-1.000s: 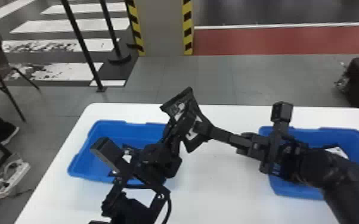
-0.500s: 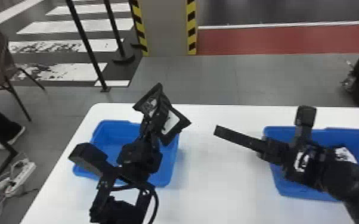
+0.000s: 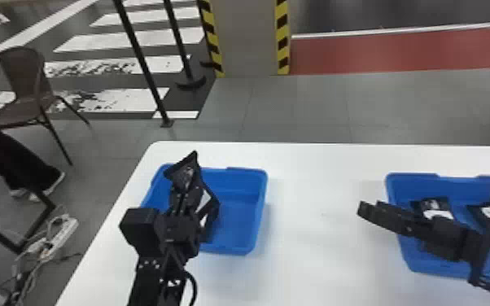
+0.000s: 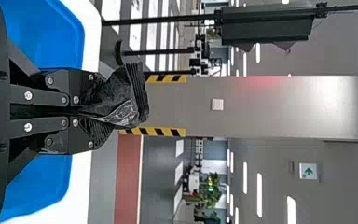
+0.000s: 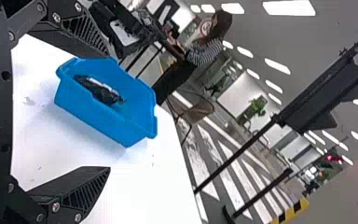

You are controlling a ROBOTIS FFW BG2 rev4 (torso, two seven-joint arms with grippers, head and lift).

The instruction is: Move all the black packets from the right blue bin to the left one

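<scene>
A white table [image 3: 313,252] lies under both grippers. The left blue bin [image 3: 240,228] sits below the left gripper [image 3: 187,183], the right blue bin [image 3: 417,260] below the right gripper [image 3: 433,193]. The right one is spread wide, nothing between its fingers; black packets [image 3: 437,207] lie below it in that bin. The left one is closed on a crinkled black packet [image 4: 128,95]; a white-labelled packet [image 5: 98,88] lies in the bin beneath.
</scene>
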